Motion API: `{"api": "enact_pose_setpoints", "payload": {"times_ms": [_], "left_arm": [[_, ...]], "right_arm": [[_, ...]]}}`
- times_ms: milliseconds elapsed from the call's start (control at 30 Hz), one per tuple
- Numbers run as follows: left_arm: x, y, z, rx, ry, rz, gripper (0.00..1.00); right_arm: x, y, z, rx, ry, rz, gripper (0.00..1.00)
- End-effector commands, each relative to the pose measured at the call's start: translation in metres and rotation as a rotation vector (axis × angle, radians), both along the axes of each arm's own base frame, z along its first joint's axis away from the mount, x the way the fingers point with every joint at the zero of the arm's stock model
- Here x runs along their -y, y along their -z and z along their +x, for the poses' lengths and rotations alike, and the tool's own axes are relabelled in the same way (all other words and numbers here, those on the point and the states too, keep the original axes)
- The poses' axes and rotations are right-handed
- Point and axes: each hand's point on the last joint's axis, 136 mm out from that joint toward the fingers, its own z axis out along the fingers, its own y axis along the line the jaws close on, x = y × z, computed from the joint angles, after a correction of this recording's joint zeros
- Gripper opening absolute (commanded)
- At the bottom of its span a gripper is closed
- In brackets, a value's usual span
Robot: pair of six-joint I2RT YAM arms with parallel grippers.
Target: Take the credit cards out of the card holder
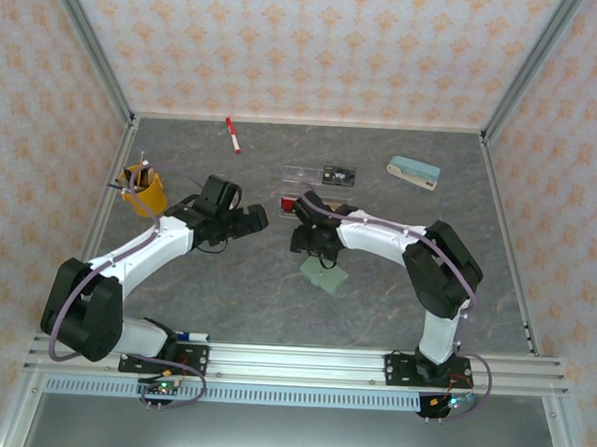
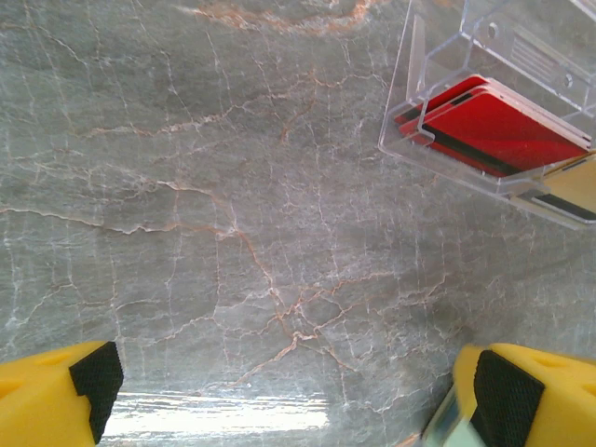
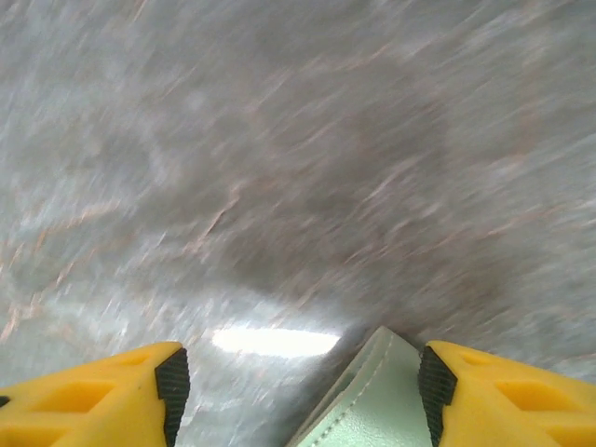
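Wallet (image 3: 368, 405) corner at 5 o'clock, loose in your part-open right claw (image 3: 303, 372); left claw (image 2: 293, 377) wide, empty; sweeping low could drag it.

A grey, marble-veined surface (image 1: 275, 292) is boxed in by three walls (image 1: 318, 44) papered cream with orange floral motifs. Silver metal posts (image 1: 93, 43) rise at the far corners, and a ribbed rail (image 1: 301, 364) lines the near edge. A bright glare patch (image 3: 275, 342) shines on the stone pattern.
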Motion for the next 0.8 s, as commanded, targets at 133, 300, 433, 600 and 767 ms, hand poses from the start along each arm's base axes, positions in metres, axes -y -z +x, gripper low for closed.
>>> {"api": "enact_pose_setpoints", "payload": {"times_ms": [133,300,433,600,767], "left_arm": [[0.001,-0.005,0.007,0.003,-0.023,-0.003,1.0],[0.029,-0.005,0.008,-0.011,0.1,-0.063,0.94],[0.056,-0.003,0.004,-0.025,0.232,-0.056,0.92],[0.103,0.004,-0.003,-0.061,0.426,-0.079,0.86],[0.134,0.018,-0.01,-0.089,0.515,-0.078,0.8]], "right_arm": [[-0.002,-0.01,-0.036,-0.029,-0.075,0.053,0.65],[0.044,-0.036,-0.04,0.045,0.078,0.017,0.68],[0.089,-0.027,-0.063,0.007,0.22,-0.009,0.69],[0.119,-0.013,-0.086,-0.067,0.317,-0.008,0.65],[0.119,-0.002,-0.089,-0.102,0.302,0.021,0.59]]}}
